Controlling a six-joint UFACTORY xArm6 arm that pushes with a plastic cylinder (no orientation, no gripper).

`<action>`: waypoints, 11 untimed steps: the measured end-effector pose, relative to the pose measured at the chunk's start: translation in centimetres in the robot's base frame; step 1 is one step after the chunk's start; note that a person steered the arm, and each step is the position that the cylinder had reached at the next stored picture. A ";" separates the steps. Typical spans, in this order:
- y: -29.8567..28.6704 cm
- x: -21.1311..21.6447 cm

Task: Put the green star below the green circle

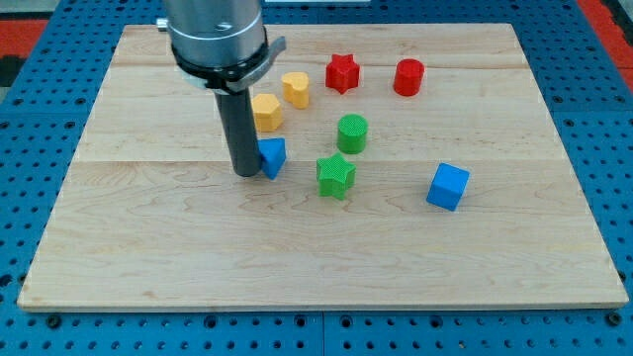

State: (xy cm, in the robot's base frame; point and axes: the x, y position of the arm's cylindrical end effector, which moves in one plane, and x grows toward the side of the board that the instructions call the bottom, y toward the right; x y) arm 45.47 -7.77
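The green star (335, 176) lies near the board's middle, just below and slightly left of the green circle (352, 133), with a small gap between them. My tip (245, 173) rests on the board to the left of the green star, touching or almost touching the left side of a blue triangular block (272, 156). The rod rises from the tip to the grey arm at the view's top.
A yellow block (266, 112) and a yellow heart-like block (296, 88) sit above the blue triangular block. A red star (342, 72) and a red cylinder (407, 76) are near the top. A blue cube (448, 186) lies at the right. The wooden board (148, 247) sits on a blue pegboard.
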 end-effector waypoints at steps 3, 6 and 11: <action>1.1 0.3; 10.3 9.0; 36.4 12.1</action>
State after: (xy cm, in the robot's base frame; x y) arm 57.57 28.66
